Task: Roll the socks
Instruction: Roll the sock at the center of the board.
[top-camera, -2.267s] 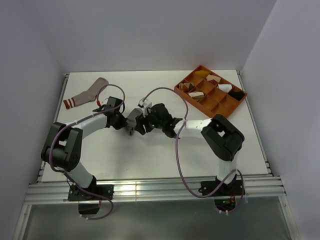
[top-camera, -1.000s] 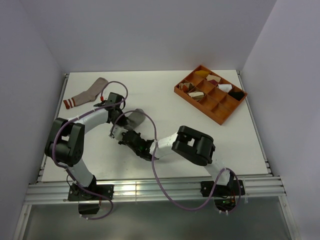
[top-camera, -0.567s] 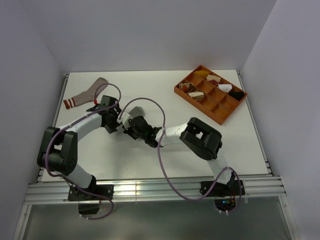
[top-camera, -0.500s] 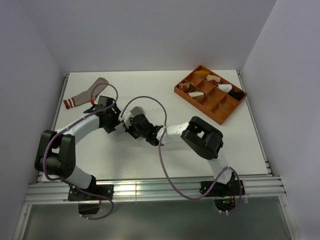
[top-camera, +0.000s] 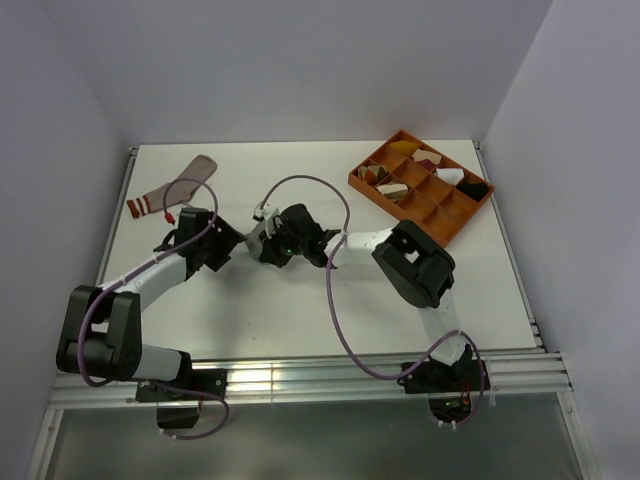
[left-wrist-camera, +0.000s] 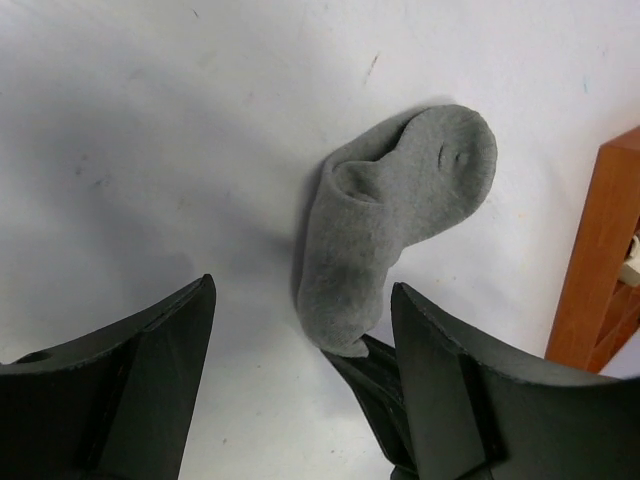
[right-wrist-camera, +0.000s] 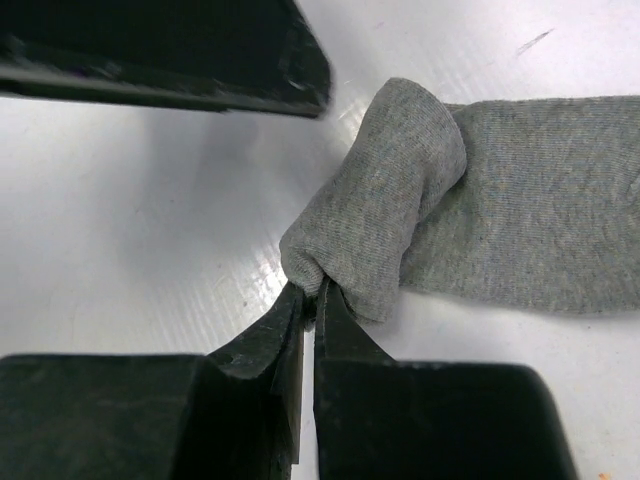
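Left of the grey sock (left-wrist-camera: 400, 220), left fingers (left-wrist-camera: 120, 400) now farther back.

The left arm has dropped and drawn back to the near left. Two seconds ago its elbow stood high and the left gripper (left-wrist-camera: 302, 296) was right up against the grey sock (right-wrist-camera: 392, 190). Now the arm lies low along the bench (top-camera: 300, 310), and the jaws stand wide apart just left of the sock, clear of it. The right arm had swung down to the near left a second ago. It has since moved back toward the far right, and the right gripper (right-wrist-camera: 310, 300) now sits mid-bench with its jaws closed on the sock's end. The sock lay looser then; one end is now curled into a small roll.
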